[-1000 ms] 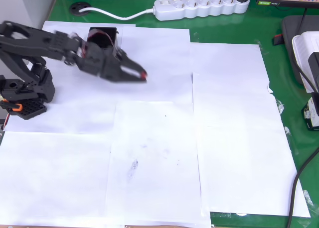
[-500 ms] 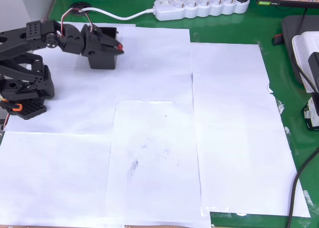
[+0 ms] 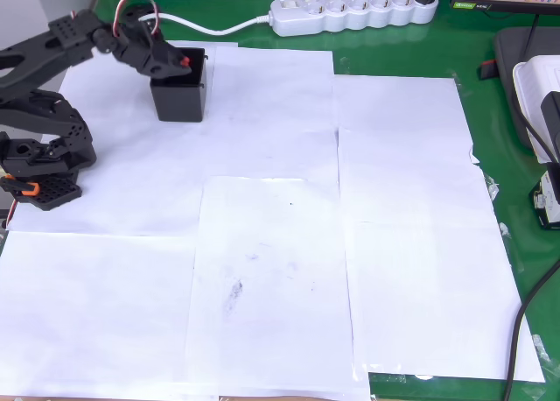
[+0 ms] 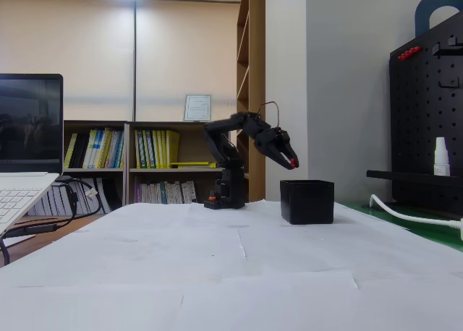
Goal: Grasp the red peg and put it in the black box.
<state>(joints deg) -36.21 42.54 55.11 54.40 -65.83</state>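
The black box [image 3: 179, 95] [image 4: 307, 201] stands on the white paper at the upper left of the overhead view. My gripper [image 3: 183, 61] [image 4: 291, 162] hangs just above the box's rim, pointing down at it. It is shut on the red peg [image 3: 185, 61] [image 4: 293, 162], which shows as a small red dot at the fingertips. In the fixed view the tips sit a short way above the box's left edge.
The arm's base block [image 3: 39, 178] sits at the left edge. A white power strip [image 3: 354, 10] and its cable lie along the top. White paper sheets [image 3: 289, 243] cover the green table. A laptop [image 4: 25, 172] stands at the left of the fixed view.
The gripper with the peg swung from right of the box back toward it and rose, now hanging over the box's top.
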